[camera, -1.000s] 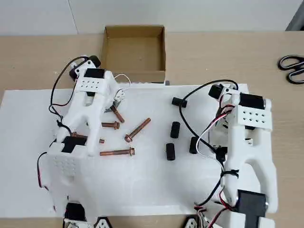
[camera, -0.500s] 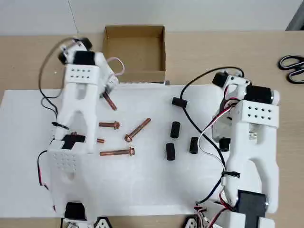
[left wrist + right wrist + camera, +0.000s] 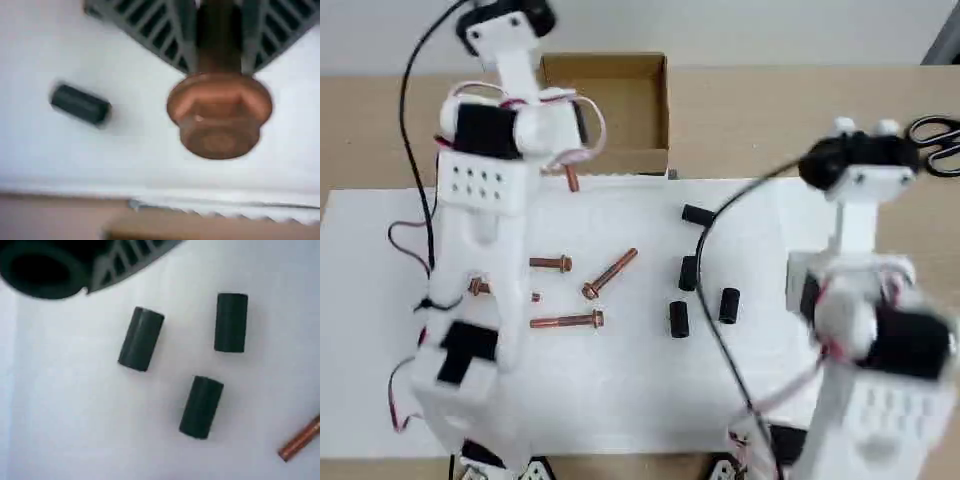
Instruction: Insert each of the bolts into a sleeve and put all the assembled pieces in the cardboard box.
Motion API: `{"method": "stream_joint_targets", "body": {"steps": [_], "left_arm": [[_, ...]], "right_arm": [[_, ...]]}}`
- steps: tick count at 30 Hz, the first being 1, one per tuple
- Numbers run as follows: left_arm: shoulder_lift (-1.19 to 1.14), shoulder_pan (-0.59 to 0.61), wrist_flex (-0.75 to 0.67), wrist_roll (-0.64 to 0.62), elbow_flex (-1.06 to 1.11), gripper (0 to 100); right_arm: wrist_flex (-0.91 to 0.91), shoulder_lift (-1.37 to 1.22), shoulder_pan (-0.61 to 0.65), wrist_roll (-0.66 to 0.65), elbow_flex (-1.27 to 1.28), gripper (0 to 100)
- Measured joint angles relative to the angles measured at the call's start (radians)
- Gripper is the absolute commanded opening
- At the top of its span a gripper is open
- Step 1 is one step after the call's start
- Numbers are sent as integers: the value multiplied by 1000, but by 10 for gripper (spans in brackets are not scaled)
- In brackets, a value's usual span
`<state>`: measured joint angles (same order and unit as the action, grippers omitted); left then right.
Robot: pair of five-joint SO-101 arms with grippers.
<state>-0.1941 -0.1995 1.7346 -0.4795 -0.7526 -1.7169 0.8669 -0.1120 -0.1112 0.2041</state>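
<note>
**Both arms up, one part in each**

Over the last second the left arm rose off the white sheet (image 3: 620,400) and swung toward the far edge of the desk (image 3: 750,120). The left end effector (image 3: 566,160) is closed on the shank of a copper bolt (image 3: 220,115). The bolt is held head up, just in front of the near wall of the cardboard box (image 3: 603,62).

The right arm has lifted too, pulling back toward the near right corner. The right end effector (image 3: 60,270) is clamped on a black sleeve (image 3: 37,270), with the bore facing its wrist camera.

The loose bolts (image 3: 610,273) have not moved and lie left of the sheet's middle. The four loose sleeves (image 3: 678,318) are also as they were, right of the middle.

Reading: both pickups look done, and each arm carries one half of the first pair clear of the sheet. The two are still well apart, so alignment and insertion come next. The box holds nothing yet. Seating the bolt tip in the bore will likely be the fussy part.
</note>
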Motion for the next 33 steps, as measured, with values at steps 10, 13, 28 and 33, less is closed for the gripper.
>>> {"method": "stream_joint_targets", "body": {"steps": [10,13,28,33], "left_arm": [[585,-83,-64,-9,632,6],[721,-71,-167,-35,832,6],[1344,-69,-813,-72,1715,6],[1536,-69,-944,-72,1869,6]], "right_arm": [[143,500,0,0,399,2],[252,643,32,0,548,2],[588,934,463,0,1051,2],[674,934,598,0,1097,2]]}}
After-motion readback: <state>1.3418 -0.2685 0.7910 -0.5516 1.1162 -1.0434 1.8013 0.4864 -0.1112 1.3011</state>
